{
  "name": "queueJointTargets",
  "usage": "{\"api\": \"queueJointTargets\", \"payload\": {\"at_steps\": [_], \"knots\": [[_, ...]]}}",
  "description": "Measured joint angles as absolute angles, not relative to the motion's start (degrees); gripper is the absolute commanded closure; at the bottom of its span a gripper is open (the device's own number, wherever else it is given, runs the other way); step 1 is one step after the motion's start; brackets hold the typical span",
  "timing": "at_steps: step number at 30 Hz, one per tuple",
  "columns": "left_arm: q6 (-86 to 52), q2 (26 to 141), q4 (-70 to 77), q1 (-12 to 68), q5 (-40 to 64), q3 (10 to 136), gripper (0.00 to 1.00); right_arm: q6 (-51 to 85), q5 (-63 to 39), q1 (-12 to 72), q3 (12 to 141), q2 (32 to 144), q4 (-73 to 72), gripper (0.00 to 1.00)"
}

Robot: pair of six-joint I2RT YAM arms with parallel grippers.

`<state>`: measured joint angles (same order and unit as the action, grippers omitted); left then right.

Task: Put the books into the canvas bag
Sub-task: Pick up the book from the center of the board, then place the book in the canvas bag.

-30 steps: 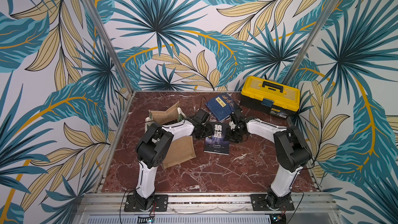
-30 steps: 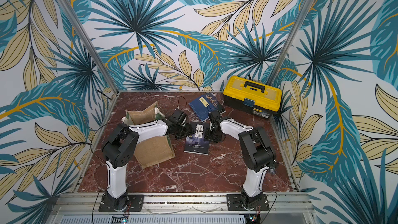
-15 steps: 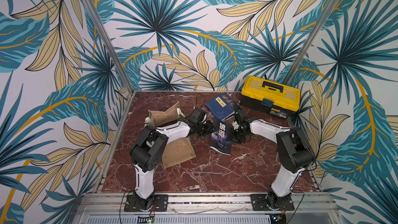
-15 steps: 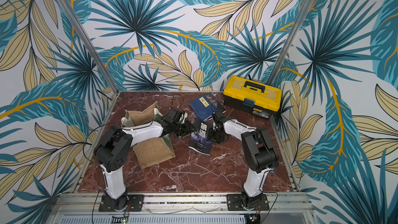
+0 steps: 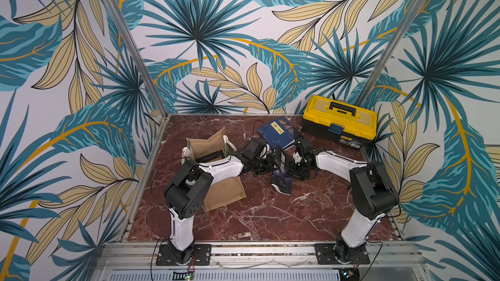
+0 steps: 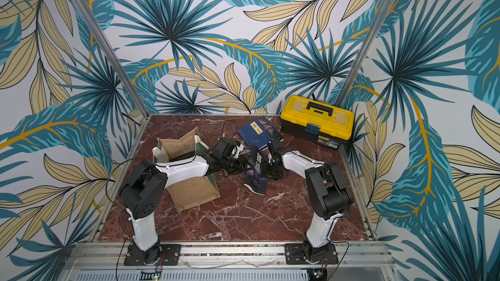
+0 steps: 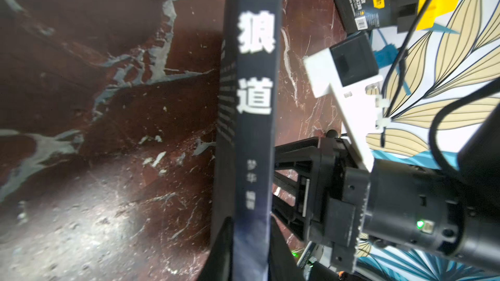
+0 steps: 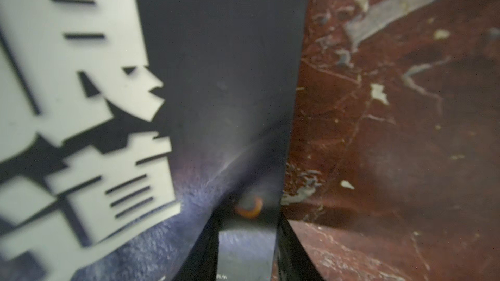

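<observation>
As my left gripper point(image 7: 251, 250) and right gripper point(image 8: 247, 244) pinch the dark book point(image 5: 282, 182), my left arm point(image 5: 221, 167) overlies the canvas bag point(image 5: 224, 193). A toolbox point(image 5: 339, 120) sits behind.

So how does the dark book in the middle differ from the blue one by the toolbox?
The dark book stands on edge, clamped by left gripper and right gripper; the blue book lies flat. The dark book has white characters; the blue book gold ones. Both have Chinese titles and are outside the canvas bag.
</observation>
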<state>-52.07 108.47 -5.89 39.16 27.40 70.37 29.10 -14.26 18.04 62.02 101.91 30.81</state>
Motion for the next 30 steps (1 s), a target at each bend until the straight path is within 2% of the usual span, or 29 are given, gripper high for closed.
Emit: {"api": "queueJointTargets", "payload": {"at_steps": [3,8,13,18,25,30], "knots": [[-50.5,107.9,-8.4,39.2,26.3,70.4,0.91,29.0,-13.7,18.1,62.0,101.1,32.4,0.58],[-46.9,104.6,-16.6,40.1,24.3,71.8,0.98,28.4,-13.8,18.5,62.2,97.9,35.9,0.55],[-42.7,97.1,-25.6,41.2,21.0,75.7,0.99,28.1,-14.1,18.7,65.4,92.6,39.5,0.48],[-39.2,86.1,-31.3,40.2,17.9,78.4,0.99,28.1,-14.3,18.7,69.6,86.4,39.9,0.48],[-35.6,67.5,-35.4,39.8,9.8,78.1,1.00,31.4,-18.0,19.4,73.6,85.8,39.0,0.48],[-34.1,50.3,-35.5,39.7,0.8,73.5,1.00,31.9,-16.0,25.8,83.4,88.6,39.6,0.48]]}}
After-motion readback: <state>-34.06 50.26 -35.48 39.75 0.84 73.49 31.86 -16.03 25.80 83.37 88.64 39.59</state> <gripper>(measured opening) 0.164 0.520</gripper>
